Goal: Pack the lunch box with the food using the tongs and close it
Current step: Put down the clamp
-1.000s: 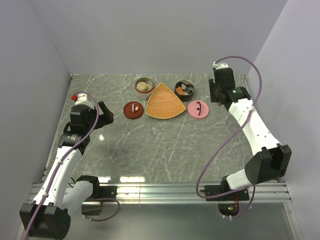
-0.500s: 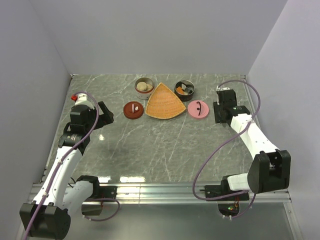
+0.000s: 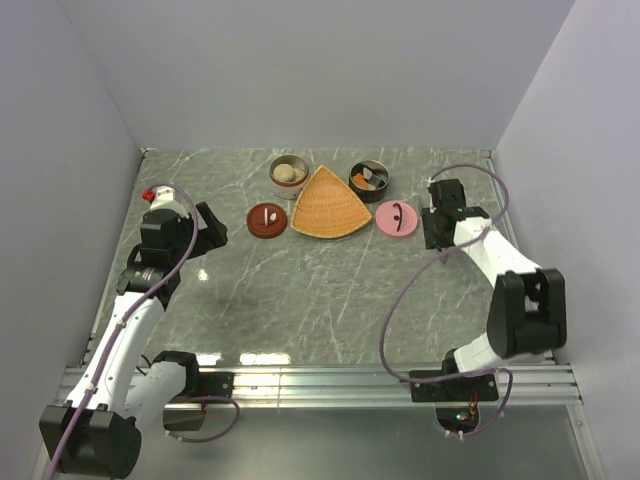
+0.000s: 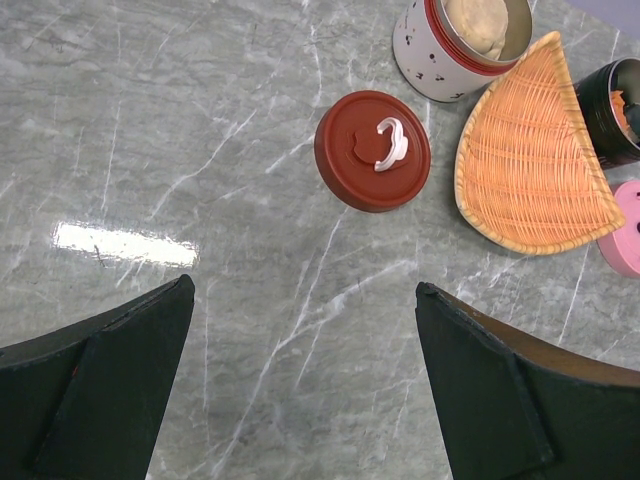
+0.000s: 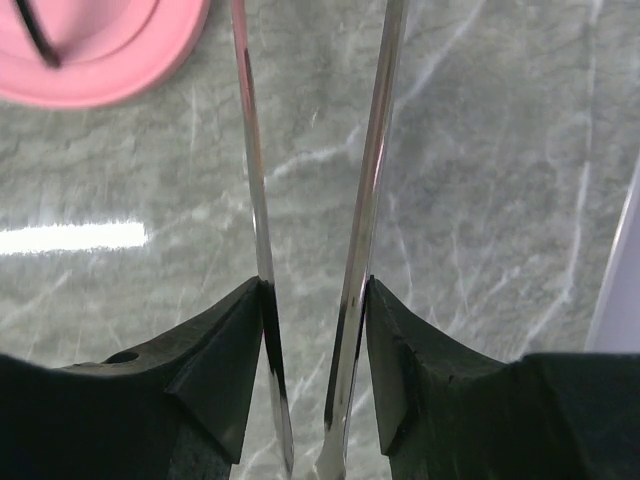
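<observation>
My right gripper (image 5: 315,285) is shut on the tongs (image 5: 365,150), whose two thin silver arms press against the inner faces of its fingers and run out over the marble. It hangs just right of the pink lid (image 3: 397,218). The lunch box stands open as two round tins at the back. The white tin (image 3: 288,176) holds pale beige food (image 4: 485,22). The dark tin (image 3: 369,180) holds orange pieces. My left gripper (image 4: 303,285) is open and empty over bare marble at the left, well short of the red-brown lid (image 4: 372,150).
An orange woven fan-shaped tray (image 3: 329,205) lies between the two tins. The red-brown lid (image 3: 267,219) lies left of it and the pink lid (image 5: 100,50) right of it. Walls close in the table on the left, back and right.
The right arm has swung from the back right corner forward and down, bringing the tongs close to the pink lid. The left arm has not moved.
</observation>
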You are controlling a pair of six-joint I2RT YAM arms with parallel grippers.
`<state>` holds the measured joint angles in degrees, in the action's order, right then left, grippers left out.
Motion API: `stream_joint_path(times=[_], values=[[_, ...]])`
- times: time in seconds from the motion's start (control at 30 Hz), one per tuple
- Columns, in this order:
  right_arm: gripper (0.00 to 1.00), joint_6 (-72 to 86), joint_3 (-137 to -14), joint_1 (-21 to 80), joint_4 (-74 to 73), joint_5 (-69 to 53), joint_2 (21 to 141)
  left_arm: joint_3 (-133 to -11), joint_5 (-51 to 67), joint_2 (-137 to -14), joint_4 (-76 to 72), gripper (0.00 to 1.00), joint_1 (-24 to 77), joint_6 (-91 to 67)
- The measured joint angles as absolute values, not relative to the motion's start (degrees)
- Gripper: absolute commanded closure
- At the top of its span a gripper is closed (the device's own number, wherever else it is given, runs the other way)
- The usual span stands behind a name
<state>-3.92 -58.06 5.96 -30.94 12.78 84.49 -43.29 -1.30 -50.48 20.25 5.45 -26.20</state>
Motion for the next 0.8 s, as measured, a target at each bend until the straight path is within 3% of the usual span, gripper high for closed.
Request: stream_joint_path(times=[0.23,0.8], values=[[0.49,-3.79,-66.67,4.29,-31.53,12.38,97.1,-43.29,-1.32,-50.48,20.34,0.01,5.45,-26.17],[0.43,-3.33,-87.09,0.71,-35.4,12.64,114.98,-43.29,-1.58,-52.36,20.45,0.01,5.45,-26.0]])
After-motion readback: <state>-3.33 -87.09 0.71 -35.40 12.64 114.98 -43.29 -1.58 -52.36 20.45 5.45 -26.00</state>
